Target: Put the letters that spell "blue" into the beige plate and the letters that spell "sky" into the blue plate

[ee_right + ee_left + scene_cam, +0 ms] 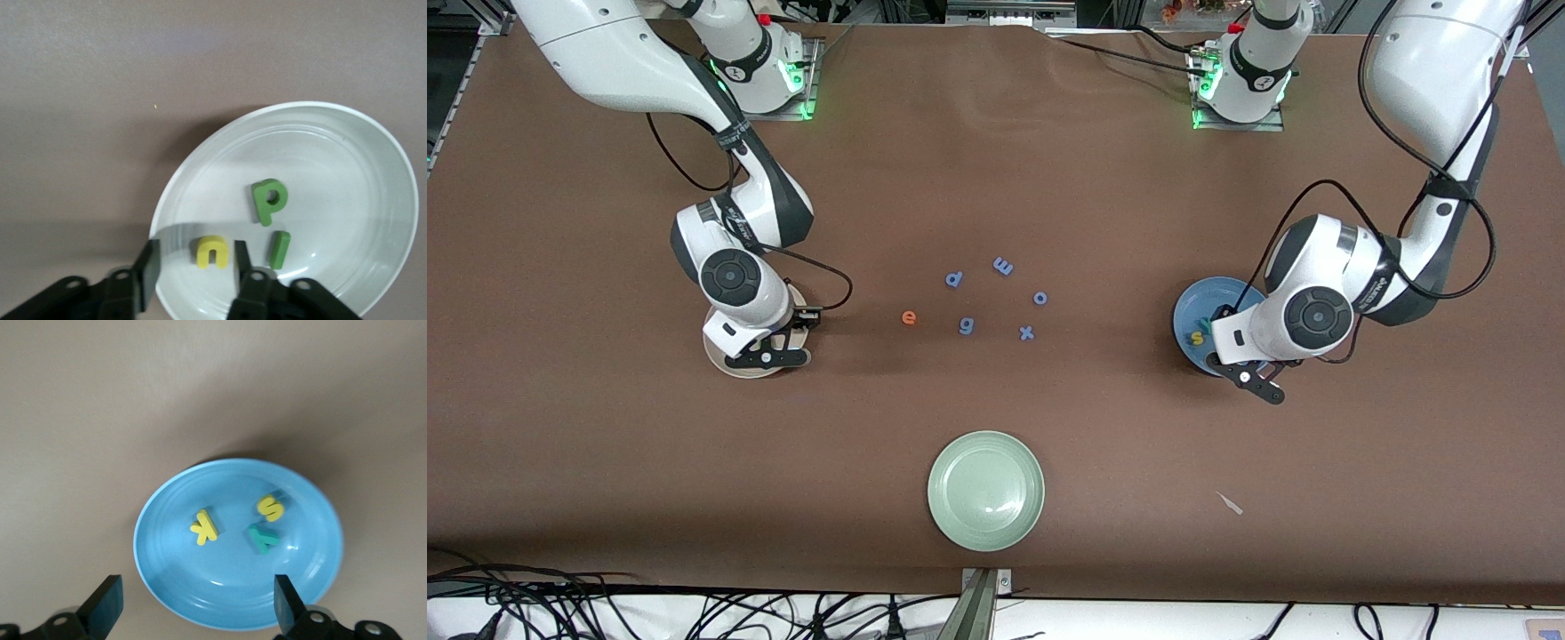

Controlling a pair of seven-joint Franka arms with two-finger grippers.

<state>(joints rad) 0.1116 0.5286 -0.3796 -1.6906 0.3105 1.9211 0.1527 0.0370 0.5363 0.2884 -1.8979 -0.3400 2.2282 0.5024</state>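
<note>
Left pincer hangs wide open and empty over the blue plate, right pincer part-open, empty, straddling yellow "u" in the beige plate.

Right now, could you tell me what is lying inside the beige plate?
The right wrist view shows three letters in the beige plate: the green "p", the green "l" bar and the yellow "u". The right gripper covers part of the plate's rim.

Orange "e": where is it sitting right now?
The orange "e" lies on the bare table, between the beige plate and the blue-purple "g", not yet in a plate.
</note>
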